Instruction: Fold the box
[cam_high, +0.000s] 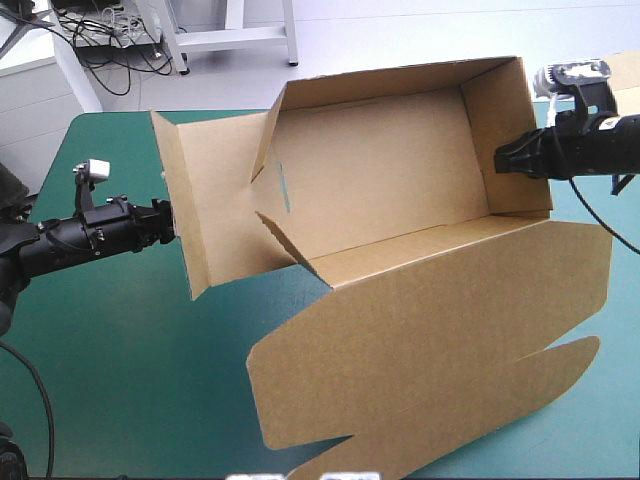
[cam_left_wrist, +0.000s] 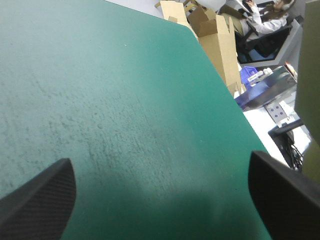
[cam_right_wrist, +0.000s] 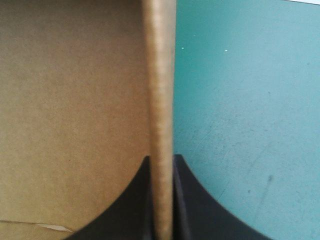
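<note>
Box (cam_high: 400, 190) half-formed, mid-to-right on the teal-green cover (cam_high: 120, 380), rear + right walls up, lid (cam_high: 430, 350) lying flat on box's near side
Brown board looks light, stiff across panels but weak at creases, prob. flexes or skids if pushed from one side only; best holds = free panel edges close to a crease, not mid-panel. Right gripper (cam_high: 503, 160) at box's right end wall (cam_high: 515, 130), black fingers pinching its edge, board between them. Left gripper (cam_high: 165, 222) just beside box's splayed left flap (cam_high: 215, 200), contact can't tell, fingers spread wide w/ nothing between, only bare cover ahead
</note>
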